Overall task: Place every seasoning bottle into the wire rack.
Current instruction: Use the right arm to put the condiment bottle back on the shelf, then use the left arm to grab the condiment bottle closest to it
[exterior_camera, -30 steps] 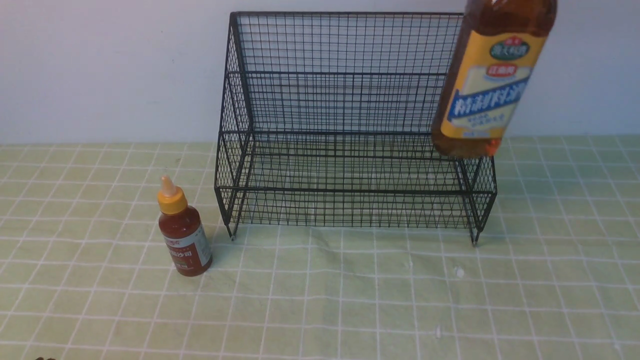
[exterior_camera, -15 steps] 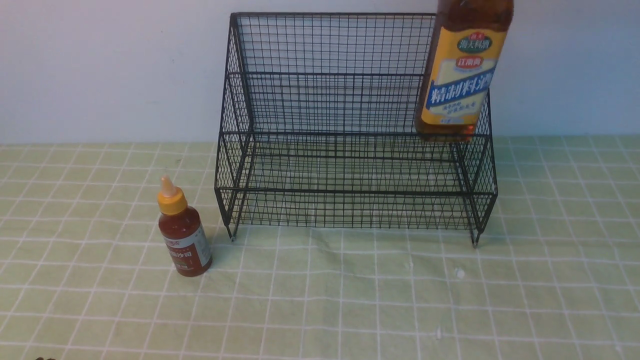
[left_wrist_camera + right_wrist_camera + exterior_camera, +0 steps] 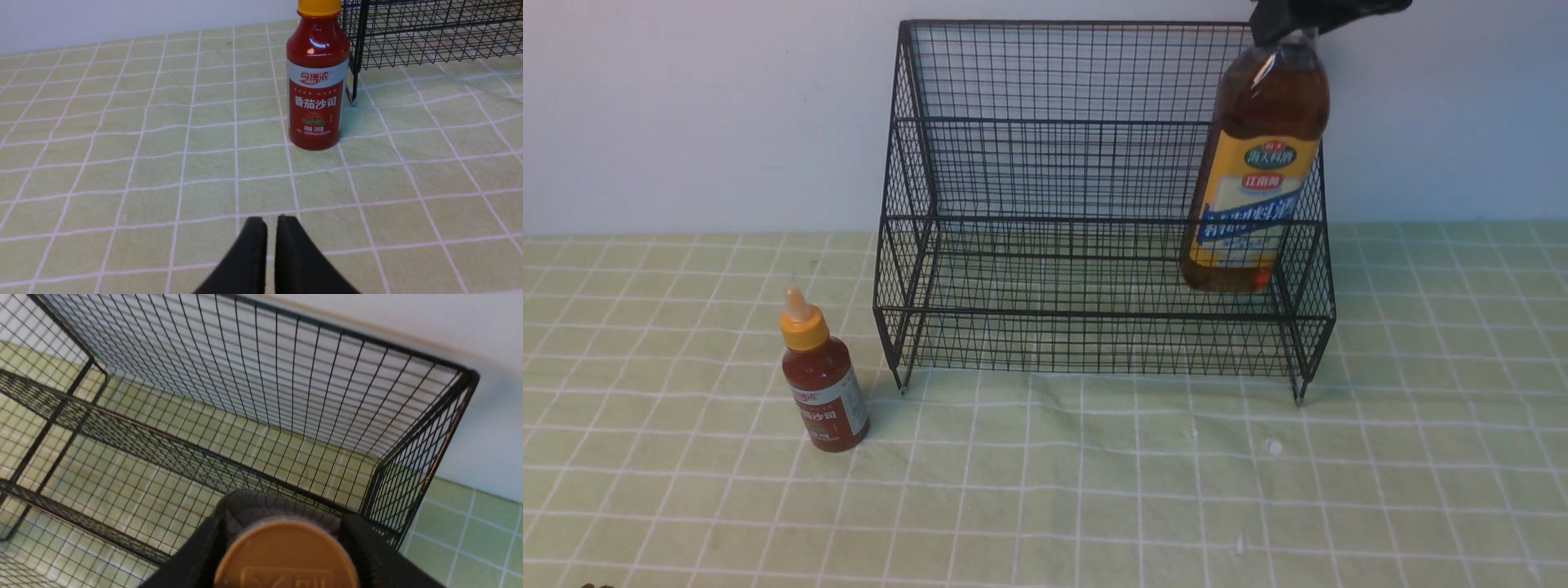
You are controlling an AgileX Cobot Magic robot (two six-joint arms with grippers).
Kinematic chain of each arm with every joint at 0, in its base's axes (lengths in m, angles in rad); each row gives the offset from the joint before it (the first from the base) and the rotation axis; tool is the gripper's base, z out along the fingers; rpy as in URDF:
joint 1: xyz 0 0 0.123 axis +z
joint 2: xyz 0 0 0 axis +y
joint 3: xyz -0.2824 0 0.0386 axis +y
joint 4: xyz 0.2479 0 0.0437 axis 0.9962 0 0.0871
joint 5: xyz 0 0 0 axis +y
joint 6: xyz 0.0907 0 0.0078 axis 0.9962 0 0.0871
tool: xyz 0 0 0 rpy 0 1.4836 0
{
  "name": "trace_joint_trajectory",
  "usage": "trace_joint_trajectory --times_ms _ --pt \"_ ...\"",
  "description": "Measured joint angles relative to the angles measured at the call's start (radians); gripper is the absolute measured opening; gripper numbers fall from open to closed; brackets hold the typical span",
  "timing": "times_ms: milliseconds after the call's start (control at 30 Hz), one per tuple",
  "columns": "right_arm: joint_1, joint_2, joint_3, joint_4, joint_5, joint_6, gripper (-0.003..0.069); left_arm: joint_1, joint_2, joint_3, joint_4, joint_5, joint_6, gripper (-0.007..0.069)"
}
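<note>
One btl, tall amber (image 3: 1262,163), hangs from our R gripper (image 3: 1311,20) at the rack's (image 3: 1107,314) R end, being lowered in; next: seat, release. Red sauce btl (image 3: 825,396) stands off rack's front L corner; L gripper (image 3: 269,228) closed.

amber bottle (image 3: 1258,180) with yellow-blue label, black mesh rack (image 3: 1103,310), yellow-capped red bottle (image 3: 825,392)

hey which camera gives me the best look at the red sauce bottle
The left wrist view: the red sauce bottle is close and sharp there, its label facing the camera, though the nozzle tip is cut off. The front view shows it whole, nozzle included, but smaller, left of the rack. The right wrist view doesn't show it.
</note>
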Motion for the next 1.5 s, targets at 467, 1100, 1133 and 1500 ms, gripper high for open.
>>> trace_joint_trajectory --times_ms 467,1100,1133,1500 --pt "0.0 0.003 -0.008 0.019 0.012 0.008 0.0419 0.0 0.0 0.0 0.0 0.0 0.0 0.0017" --pt "0.0 -0.807 0.083 -0.139 0.013 0.114 0.03 0.0 0.0 0.0 0.0 0.0 0.0 0.0017" --pt "0.0 -0.899 0.144 -0.15 0.013 0.126 0.0255 0.0 0.0 0.0 0.0 0.0 0.0 0.0017" --pt "0.0 -1.737 1.153 -0.162 -0.549 0.18 -0.0011 0.0 0.0 0.0 0.0 0.0 0.0 0.0017"
